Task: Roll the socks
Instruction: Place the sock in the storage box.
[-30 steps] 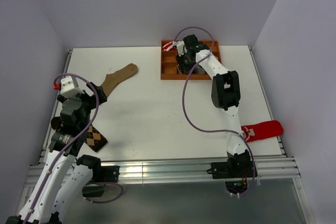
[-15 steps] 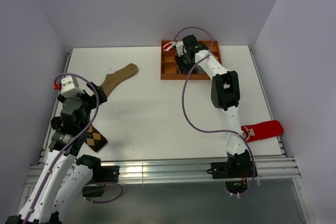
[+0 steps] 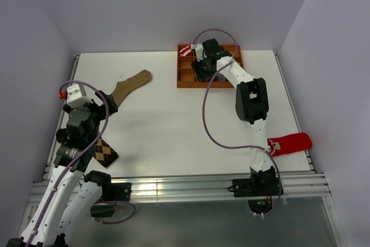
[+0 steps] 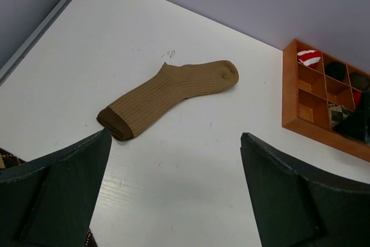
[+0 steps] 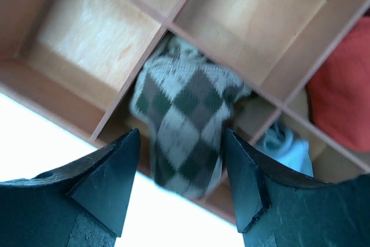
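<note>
A light argyle sock [image 5: 185, 125] lies bunched in a compartment of the wooden tray [image 5: 75, 93] and hangs over its front wall. My right gripper [image 5: 182, 137] is open, with a finger on each side of this sock. In the top view it hovers over the tray [image 3: 180, 84] at the back [image 3: 202, 71]. A darker argyle sock [image 3: 104, 151] lies at the front left, partly under my left arm; a corner shows in the left wrist view [image 4: 7, 158]. My left gripper [image 4: 174, 143] is open and empty above the table [image 3: 110, 104]. No plain grey sock can be made out.
A long tan sock [image 3: 130, 84] lies flat at the back left, also in the left wrist view [image 4: 167, 92]. A red sock [image 3: 289, 143] lies at the right edge. Tray compartments hold a red bundle [image 5: 341, 102] and a pale blue one [image 5: 283, 143].
The right arm has shifted slightly over the tray. The left arm and the socks on the table have not moved.
</note>
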Controlling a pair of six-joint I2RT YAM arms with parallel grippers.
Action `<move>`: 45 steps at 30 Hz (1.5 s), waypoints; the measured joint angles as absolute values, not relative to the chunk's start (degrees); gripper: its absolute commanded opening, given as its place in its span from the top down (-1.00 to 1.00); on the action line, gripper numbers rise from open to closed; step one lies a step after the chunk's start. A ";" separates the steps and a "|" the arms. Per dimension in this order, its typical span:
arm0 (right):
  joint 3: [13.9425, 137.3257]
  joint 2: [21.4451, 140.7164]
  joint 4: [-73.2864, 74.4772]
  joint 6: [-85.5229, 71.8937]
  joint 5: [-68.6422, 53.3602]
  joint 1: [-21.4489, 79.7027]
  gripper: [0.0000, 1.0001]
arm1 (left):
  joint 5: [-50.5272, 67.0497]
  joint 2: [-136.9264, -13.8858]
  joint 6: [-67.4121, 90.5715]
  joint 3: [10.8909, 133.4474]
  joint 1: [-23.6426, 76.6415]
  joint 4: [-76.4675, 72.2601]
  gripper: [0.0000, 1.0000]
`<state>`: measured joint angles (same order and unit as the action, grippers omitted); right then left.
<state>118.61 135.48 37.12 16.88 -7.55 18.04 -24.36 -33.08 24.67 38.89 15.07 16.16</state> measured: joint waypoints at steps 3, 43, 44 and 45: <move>115.48 132.25 36.51 16.36 -7.53 18.13 -0.35 | -24.34 -33.08 24.67 38.89 15.07 16.16 -0.99; 111.96 127.37 37.63 12.78 -6.11 18.50 -0.41 | -24.29 -33.95 24.71 38.89 14.96 17.21 -0.99; 110.28 125.29 37.58 12.25 -6.04 18.50 -0.43 | -24.29 -33.93 24.73 38.89 14.96 17.26 -0.99; 108.27 122.65 37.63 11.31 -6.04 18.50 -0.45 | -24.29 -33.87 24.73 38.89 14.96 17.28 -0.99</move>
